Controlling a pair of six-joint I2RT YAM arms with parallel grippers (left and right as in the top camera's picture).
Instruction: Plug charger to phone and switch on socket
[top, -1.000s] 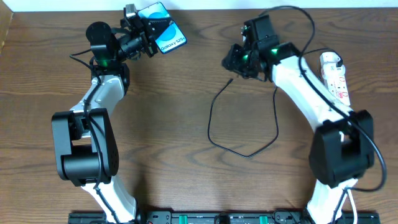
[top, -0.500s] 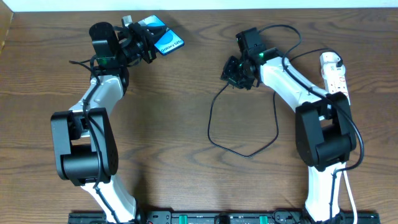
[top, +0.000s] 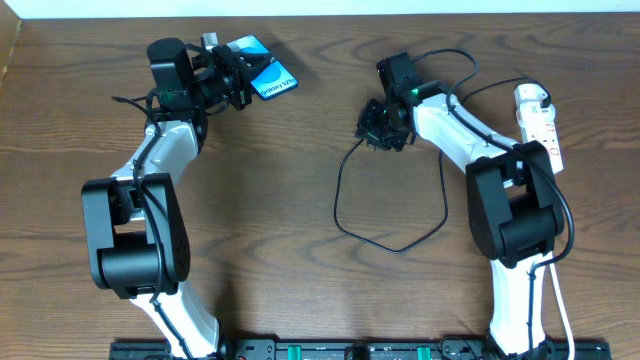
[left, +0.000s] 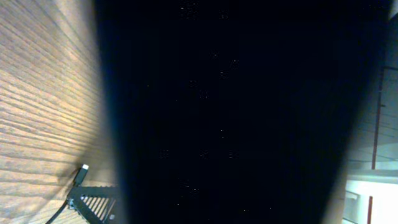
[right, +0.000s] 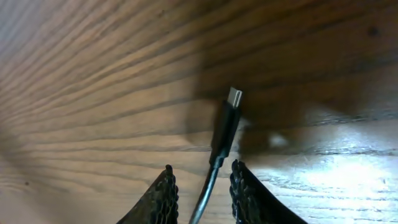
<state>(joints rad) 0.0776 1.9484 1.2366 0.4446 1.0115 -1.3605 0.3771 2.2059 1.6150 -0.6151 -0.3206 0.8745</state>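
Note:
The phone (top: 268, 78), its blue screen lit, is held tilted near the table's far edge with my left gripper (top: 238, 80) shut on it. Its dark back (left: 224, 112) fills most of the left wrist view and hides the fingers there. The charger (top: 340, 200) is a thin black cable looping over the middle of the table. Its plug tip (right: 234, 96) lies on the wood just ahead of my right gripper (right: 200, 169). That gripper is open and straddles the cable, with a gap left beside it. The white socket (top: 540, 125) lies at the far right.
A white cord (top: 565, 322) runs down along the right arm's base. The charger's loop reaches as far as (top: 400, 248) in the middle of the table. The far table edge (top: 320, 15) is close behind the left gripper.
My right gripper has moved down and left, onto the cable's free end. The left gripper has turned a little, so the phone lies flatter and slightly lower in the overhead view.

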